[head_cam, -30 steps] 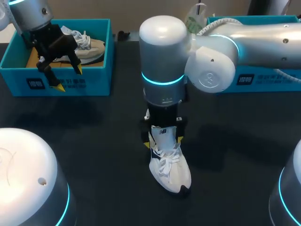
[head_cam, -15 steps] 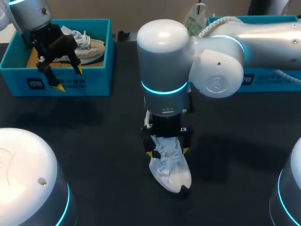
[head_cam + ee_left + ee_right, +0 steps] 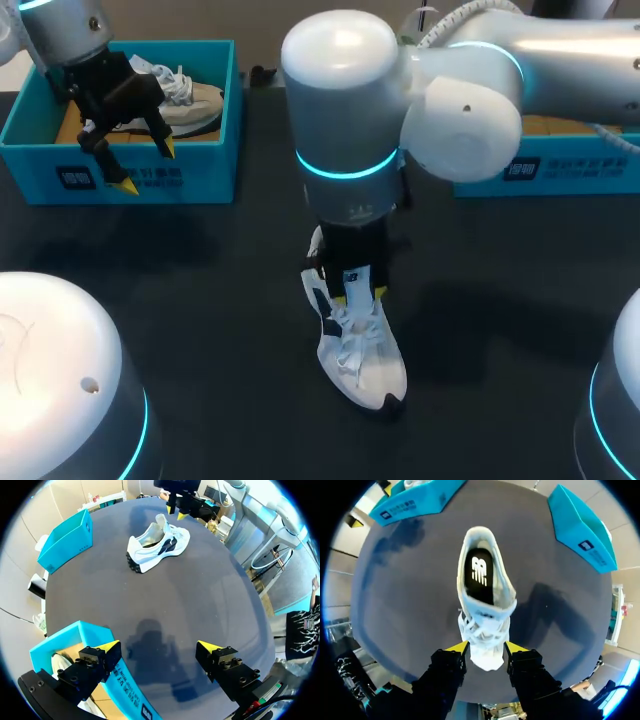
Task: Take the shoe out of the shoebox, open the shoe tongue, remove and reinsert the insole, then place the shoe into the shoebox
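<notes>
A white sneaker (image 3: 362, 355) stands on the black table (image 3: 200, 300), toe toward me, with a black insole (image 3: 479, 577) showing inside. My right gripper (image 3: 358, 295) comes straight down over its laces. In the right wrist view the yellow fingertips (image 3: 461, 647) press the white tongue (image 3: 486, 656) from both sides, so my right gripper (image 3: 486, 648) is shut on it. My left gripper (image 3: 146, 167) hangs open over the front wall of the left shoebox (image 3: 205, 175), holding nothing. From the left wrist view, the sneaker (image 3: 157, 542) lies far ahead of my left gripper (image 3: 159, 647).
A second shoe (image 3: 190, 100) lies inside the left shoebox. Another teal shoebox (image 3: 540, 170) stands at the back right, partly behind my right arm. Open black tabletop surrounds the sneaker on all sides.
My right gripper's fingers have closed in from wide open onto the tongue, and the arm has shifted slightly over the shoe. The left arm has not moved.
</notes>
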`<state>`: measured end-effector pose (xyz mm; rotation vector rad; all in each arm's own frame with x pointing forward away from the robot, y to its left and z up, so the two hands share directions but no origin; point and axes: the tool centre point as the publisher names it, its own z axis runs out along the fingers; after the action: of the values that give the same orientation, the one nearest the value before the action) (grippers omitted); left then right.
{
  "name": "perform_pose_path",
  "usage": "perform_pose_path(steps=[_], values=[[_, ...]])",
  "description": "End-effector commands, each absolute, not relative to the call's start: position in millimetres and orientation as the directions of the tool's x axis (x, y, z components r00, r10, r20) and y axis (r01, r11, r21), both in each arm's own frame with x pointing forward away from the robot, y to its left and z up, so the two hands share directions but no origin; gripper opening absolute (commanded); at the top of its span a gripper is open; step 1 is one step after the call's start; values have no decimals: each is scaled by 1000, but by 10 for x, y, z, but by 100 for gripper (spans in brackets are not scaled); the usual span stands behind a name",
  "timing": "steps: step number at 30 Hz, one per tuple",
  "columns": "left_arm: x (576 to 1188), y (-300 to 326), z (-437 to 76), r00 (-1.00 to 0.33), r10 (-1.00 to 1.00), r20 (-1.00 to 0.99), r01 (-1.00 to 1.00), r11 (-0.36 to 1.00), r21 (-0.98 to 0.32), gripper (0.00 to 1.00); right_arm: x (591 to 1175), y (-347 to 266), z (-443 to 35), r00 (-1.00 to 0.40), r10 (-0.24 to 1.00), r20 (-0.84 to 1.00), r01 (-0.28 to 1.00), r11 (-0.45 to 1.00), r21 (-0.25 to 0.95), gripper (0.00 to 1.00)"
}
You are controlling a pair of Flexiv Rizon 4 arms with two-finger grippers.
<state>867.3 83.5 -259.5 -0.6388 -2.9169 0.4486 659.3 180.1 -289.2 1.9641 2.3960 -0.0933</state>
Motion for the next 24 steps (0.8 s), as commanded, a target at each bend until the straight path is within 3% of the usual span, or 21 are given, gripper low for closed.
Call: perform_pose_path(steps=[1,8,17,24], values=[[8675,836,-2594,-903,426,56,390,867,-310,100,6770,1827,-3002,-220,974,-52,975,219,-18,43],[8675,836,-2594,-903,426,56,390,867,-310,100,7023,1834,-3200,-285,958,-15,958,285,-18,41],[8675,836,-2594,-903,426,56,390,867,-310,100,6921,1843,-2998,-280,957,-72,959,282,15,40],[8675,836,-2594,-903,426,56,390,867,-310,100,7227,1893,-3305,-361,933,-7,932,361,44,42]])
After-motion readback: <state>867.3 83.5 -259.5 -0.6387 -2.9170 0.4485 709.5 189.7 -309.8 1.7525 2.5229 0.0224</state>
